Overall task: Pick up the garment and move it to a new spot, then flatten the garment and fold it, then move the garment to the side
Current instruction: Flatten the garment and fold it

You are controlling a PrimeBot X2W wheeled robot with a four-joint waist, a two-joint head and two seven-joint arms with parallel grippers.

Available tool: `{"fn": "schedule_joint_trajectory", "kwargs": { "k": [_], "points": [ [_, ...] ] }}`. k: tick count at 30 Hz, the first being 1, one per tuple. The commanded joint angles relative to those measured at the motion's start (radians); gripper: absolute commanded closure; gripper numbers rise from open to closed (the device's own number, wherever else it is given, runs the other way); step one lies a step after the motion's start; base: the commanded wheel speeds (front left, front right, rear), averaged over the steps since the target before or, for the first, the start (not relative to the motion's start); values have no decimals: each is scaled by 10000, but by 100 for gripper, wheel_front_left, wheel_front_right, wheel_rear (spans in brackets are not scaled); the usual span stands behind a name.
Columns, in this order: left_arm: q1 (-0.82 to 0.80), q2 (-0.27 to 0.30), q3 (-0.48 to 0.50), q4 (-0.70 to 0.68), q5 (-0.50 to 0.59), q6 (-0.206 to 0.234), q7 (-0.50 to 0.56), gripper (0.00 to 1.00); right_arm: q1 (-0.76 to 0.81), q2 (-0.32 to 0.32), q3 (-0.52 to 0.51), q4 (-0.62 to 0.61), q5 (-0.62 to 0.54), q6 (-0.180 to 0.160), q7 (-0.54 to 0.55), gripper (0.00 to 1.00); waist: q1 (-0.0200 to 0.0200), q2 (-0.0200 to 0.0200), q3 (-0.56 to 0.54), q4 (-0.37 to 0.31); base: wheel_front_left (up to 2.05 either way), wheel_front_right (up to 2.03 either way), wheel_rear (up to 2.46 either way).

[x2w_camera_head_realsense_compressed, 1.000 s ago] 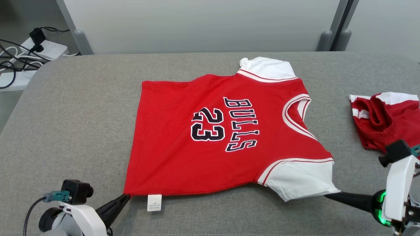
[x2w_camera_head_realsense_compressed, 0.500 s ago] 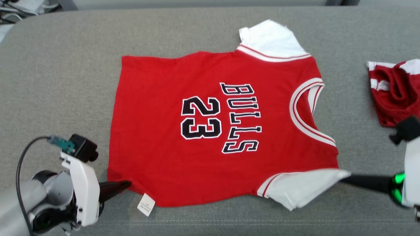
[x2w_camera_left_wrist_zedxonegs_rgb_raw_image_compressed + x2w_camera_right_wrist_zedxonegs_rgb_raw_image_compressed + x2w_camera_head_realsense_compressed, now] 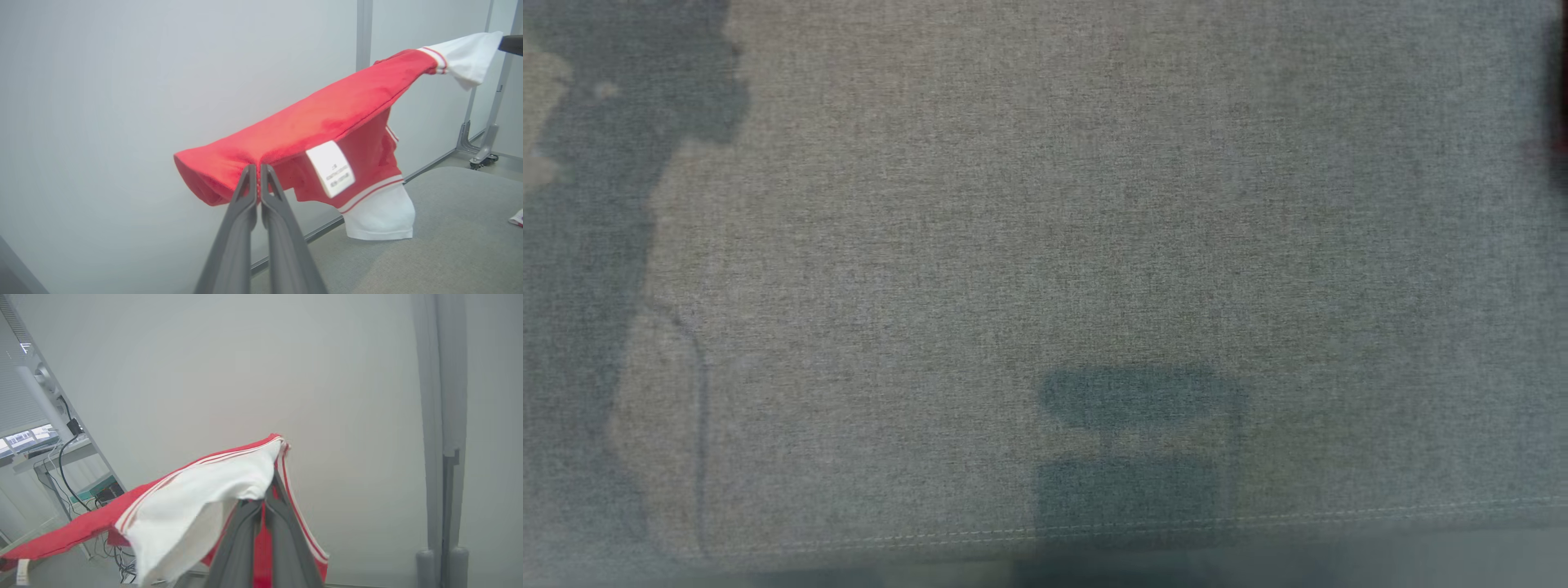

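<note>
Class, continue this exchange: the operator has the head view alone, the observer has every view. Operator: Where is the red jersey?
Observer: The jersey hangs lifted above the grey cushion.
Operator: What holds it?
Observer: The left tool is shut on the hem corner, beside the white label.
Operator: And the far end?
Observer: The right tool is shut on a white sleeve.
</note>
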Motion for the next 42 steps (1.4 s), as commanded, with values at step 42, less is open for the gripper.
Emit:
{"fn": "schedule_joint_trajectory", "kwargs": {
  "k": [42],
  "points": [
    [10045, -1099, 2801, 1001, 2104, 0, -587, 100, 10449, -3595, 868, -6263, 5573, 46, 3799, 100, 0, 0, -3566, -129, 0, 0, 0]
  ]
}}
